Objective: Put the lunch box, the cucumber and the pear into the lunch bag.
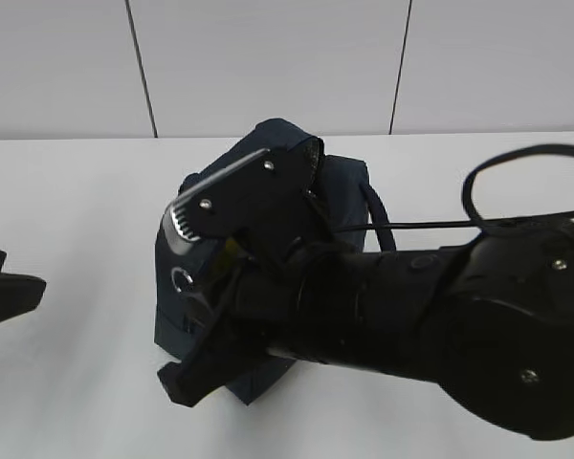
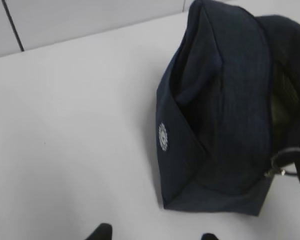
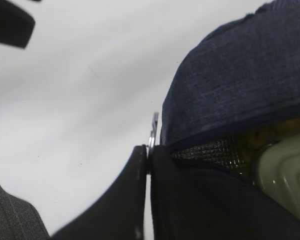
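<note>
The navy lunch bag (image 1: 340, 196) stands mid-table, and my right arm (image 1: 411, 296) reaches over it from the right. My right gripper (image 3: 149, 150) is shut on the bag's metal ring pull (image 3: 153, 131) at the mouth. Through the gap, the lunch box's pale green lid (image 3: 285, 170) lies inside, under the silvery lining (image 3: 210, 150). A yellowish-brown patch (image 3: 272, 131) shows above the lid; I cannot tell whether it is the pear. The cucumber is hidden. My left gripper (image 2: 155, 235) is open over bare table, apart from the bag (image 2: 225, 125). The ring pull (image 2: 285, 166) shows at the bag's left.
The white table (image 1: 67, 210) stretches round the bag, with a grey panelled wall (image 1: 268, 57) behind it. A black cable loop (image 1: 526, 182) rises from my right arm. My left gripper (image 1: 5, 292) sits at the far left edge.
</note>
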`<state>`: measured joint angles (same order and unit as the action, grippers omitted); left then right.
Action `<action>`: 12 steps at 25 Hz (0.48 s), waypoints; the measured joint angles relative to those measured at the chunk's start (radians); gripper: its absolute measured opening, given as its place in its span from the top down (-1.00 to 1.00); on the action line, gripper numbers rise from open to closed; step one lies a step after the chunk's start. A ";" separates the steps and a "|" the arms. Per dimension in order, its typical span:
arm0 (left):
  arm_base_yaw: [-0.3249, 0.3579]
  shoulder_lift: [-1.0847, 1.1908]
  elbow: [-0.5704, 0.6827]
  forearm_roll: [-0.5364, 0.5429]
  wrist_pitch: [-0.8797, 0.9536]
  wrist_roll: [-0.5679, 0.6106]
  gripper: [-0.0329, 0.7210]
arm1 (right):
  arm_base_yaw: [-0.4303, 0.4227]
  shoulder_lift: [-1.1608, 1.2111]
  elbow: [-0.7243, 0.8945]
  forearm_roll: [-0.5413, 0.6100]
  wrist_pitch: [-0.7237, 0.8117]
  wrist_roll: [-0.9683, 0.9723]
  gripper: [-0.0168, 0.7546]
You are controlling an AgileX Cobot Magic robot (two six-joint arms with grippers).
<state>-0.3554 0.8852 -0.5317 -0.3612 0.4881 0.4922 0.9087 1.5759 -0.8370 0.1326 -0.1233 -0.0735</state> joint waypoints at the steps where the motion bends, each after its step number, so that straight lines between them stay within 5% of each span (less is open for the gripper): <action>1: 0.000 0.008 0.000 -0.030 0.013 0.049 0.08 | 0.000 0.000 -0.016 0.000 0.012 -0.004 0.96; 8: 0.000 0.109 0.000 -0.448 0.089 0.572 0.10 | 0.000 0.000 -0.058 0.000 0.059 -0.036 0.96; 12: 0.000 0.192 0.000 -0.537 0.053 0.736 0.10 | 0.000 0.000 -0.062 0.000 0.081 -0.040 0.96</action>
<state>-0.3554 1.0774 -0.5317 -0.8984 0.5407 1.2281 0.9087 1.5759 -0.8989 0.1326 -0.0427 -0.1134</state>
